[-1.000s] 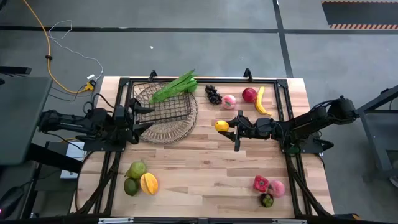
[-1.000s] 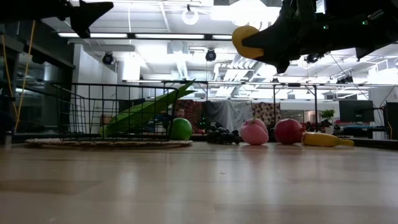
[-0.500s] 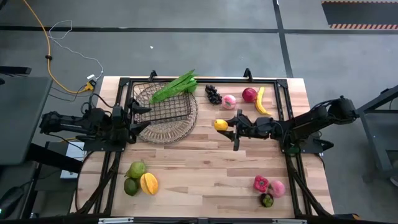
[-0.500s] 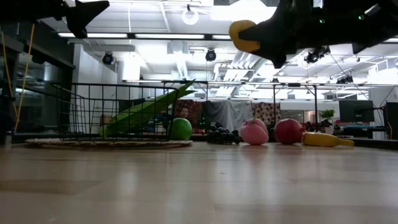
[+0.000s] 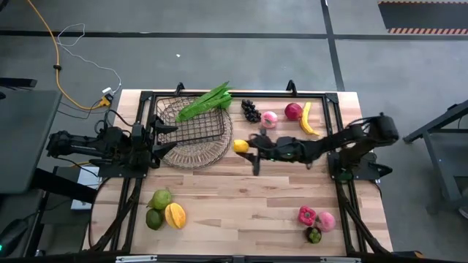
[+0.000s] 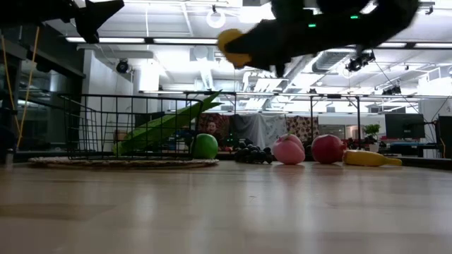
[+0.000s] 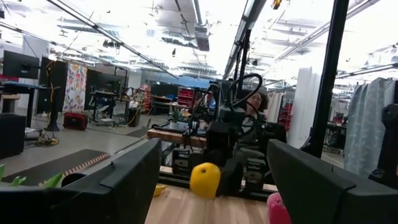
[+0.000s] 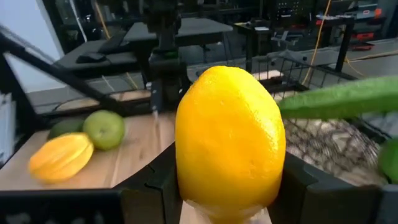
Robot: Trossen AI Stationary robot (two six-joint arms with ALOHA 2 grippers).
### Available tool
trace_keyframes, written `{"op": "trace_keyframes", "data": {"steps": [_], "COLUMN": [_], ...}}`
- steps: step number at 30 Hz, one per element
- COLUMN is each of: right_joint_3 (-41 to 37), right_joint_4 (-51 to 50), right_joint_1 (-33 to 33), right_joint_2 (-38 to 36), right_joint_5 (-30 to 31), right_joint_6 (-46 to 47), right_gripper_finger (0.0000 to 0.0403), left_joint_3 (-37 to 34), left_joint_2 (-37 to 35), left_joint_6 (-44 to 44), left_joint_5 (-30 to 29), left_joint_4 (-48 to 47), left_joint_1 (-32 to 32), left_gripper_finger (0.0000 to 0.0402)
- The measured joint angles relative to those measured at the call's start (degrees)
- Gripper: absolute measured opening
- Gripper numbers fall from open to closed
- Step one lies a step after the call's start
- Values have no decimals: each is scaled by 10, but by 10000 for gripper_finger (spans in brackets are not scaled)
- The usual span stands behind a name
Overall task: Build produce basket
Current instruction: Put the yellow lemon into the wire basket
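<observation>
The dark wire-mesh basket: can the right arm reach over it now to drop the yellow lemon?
Probably yes. The right claw holds the yellow lemon in the air just beside the rim of the dark wire-mesh basket, with nothing between them. The left claw waits open at the basket's opposite side.

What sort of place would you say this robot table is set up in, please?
Probably a robotics lab or workshop: the wooden table stands on bare grey floor, with exposed ceiling lights and desks with monitors behind.

Overhead, table-level and two facing wrist views, all sharing the lemon [image 5: 240, 146].
</observation>
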Motion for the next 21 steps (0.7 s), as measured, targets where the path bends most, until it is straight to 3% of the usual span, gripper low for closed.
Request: {"op": "trace_keyframes", "data": {"steps": [12, 21], "right_joint_3": [237, 303], "right_joint_4": [-160, -205], "right_joint_1": [-65, -95], "right_joint_2": [138, 192], "right_joint_5": [5, 2], "right_joint_6": [34, 81], "right_gripper_finger": [156, 156], "left_joint_3": [0, 0], "left_joint_2": [0, 0], "left_joint_6": [0, 0], "left_joint_5": [-2, -6], "left_joint_4": [0, 0], "left_joint_1": [0, 0], "left_gripper_finger": [282, 282]}}
